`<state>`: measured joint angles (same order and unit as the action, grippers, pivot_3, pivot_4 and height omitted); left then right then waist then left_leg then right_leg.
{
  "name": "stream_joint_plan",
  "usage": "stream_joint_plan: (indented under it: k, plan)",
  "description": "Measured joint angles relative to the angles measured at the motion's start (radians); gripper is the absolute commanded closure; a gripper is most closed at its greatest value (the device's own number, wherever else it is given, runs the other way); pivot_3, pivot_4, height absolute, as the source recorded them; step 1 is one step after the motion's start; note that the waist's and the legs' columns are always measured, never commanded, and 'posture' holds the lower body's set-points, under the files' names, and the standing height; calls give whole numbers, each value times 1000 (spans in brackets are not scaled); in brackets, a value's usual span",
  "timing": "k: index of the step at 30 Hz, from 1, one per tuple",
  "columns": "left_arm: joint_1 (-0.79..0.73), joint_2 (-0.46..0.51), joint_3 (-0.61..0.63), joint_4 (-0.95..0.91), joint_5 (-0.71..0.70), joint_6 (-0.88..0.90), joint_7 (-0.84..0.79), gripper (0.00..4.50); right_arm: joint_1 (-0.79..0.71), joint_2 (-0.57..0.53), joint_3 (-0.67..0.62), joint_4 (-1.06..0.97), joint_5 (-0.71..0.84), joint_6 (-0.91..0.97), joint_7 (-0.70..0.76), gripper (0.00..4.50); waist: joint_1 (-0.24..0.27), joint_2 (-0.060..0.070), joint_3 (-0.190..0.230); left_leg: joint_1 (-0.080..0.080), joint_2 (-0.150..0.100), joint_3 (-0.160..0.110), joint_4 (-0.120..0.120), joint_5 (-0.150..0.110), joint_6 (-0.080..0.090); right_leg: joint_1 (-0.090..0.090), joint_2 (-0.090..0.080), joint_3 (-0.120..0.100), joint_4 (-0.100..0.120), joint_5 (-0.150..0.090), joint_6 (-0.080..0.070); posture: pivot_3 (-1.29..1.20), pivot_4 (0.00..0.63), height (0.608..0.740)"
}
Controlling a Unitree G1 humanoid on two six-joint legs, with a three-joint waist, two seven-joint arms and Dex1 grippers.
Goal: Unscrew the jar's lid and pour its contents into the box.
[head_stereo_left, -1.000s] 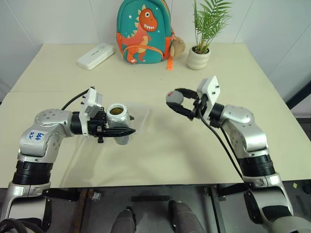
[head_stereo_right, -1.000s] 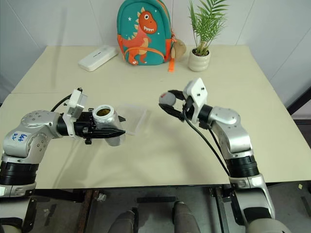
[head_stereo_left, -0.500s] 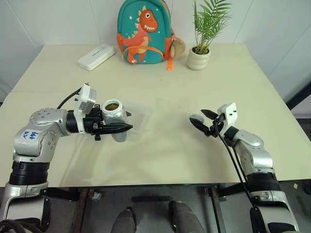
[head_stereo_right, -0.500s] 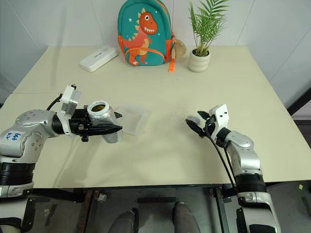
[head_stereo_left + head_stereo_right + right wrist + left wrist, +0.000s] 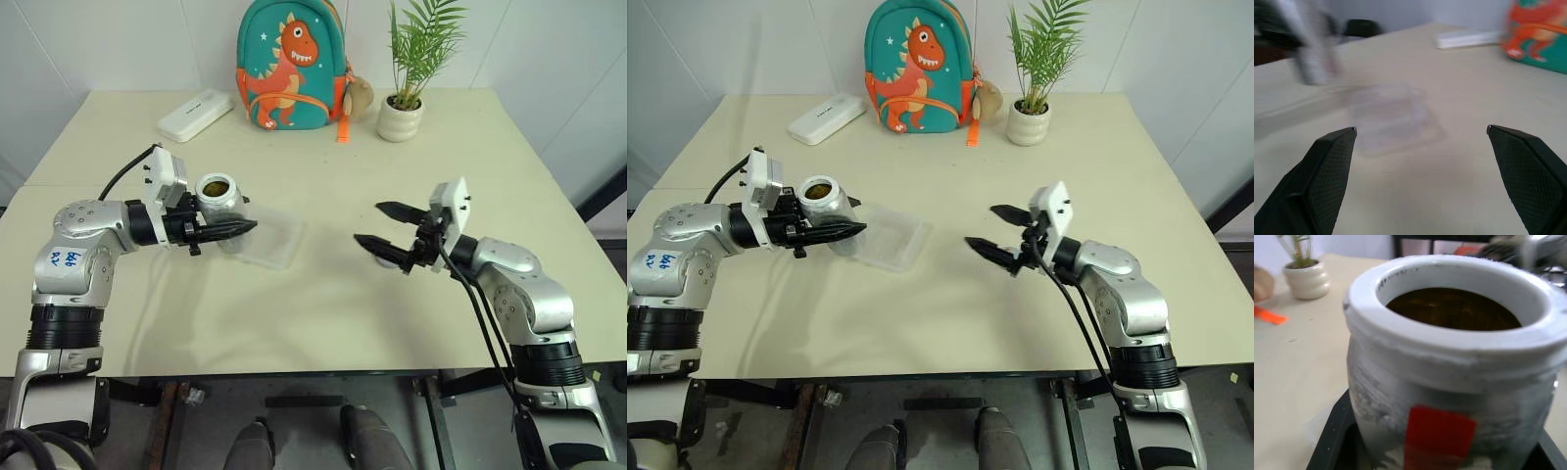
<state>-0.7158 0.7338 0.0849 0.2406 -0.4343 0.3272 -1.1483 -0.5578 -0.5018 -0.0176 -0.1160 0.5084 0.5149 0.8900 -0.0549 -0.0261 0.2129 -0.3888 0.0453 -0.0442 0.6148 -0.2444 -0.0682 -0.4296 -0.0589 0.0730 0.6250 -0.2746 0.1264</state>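
Cream tabletop (image 5: 323,313), far edge: one teal backpack (image 5: 290,65) with orange dinosaur, upright; one white oblong case (image 5: 193,114) to its left; one small palm in a white ribbed pot (image 5: 401,117) to its right.

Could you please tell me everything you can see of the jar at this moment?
The jar is a small silvery-grey cylinder, metallic-looking and scuffed, with a thick pale rim around a round open mouth; no lid is on it. A red stripe runs down its side. Inside sit brown contents, filling it near the neck. It stands roughly upright, held off the table between the black fingers of the left gripper, right beside the near-left edge of the clear box.
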Motion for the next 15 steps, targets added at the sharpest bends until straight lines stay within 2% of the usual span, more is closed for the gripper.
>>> stream_joint_plan:
  k: [6,10,15]
  plan:
    - [-148,-78,-67,275,130,-164,17,2514,-34,-9,128,-99,-3,82,25,9,12,0,0,-3,0,0,2,0,0,0,0,0,-2,1,1,0,150,740]
    - [-237,-98,-74,408,192,-238,52,2514,-67,2,150,-120,-15,98,7,9,12,0,0,-3,0,0,1,0,0,-1,0,0,-3,1,2,0,150,740]
    - [-281,-99,-96,540,295,-323,145,2514,-67,9,176,-118,-53,127,-44,9,12,0,0,-3,0,0,1,0,1,-1,0,0,-3,1,2,0,150,740]
